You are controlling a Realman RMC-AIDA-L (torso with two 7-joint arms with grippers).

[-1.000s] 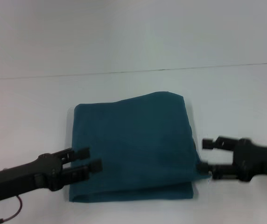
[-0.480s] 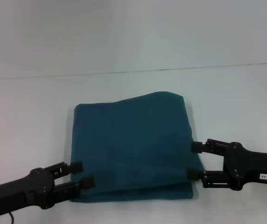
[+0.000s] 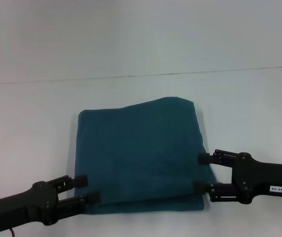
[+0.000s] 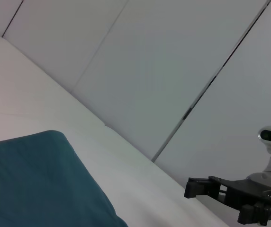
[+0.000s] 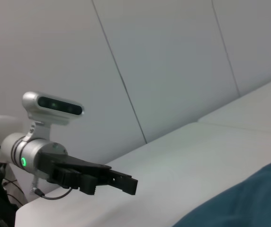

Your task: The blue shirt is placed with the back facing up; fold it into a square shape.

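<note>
Item: large dark teal-blue soft-fabric shirt (image 3: 140, 155), lying folded into a near-square stack on the white worktop (image 3: 32, 113), plain side up. Judged light, limp and layered; likely to sag and slide unless pinched through all layers at a corner or edge.

Left hand (image 3: 88, 189): fingers spread, at the stack's near left corner, holding nothing.

Right hand (image 3: 201, 174): fingers spread, at the near right edge, holding nothing; whether its fingertips touch the cloth cannot be told.
</note>
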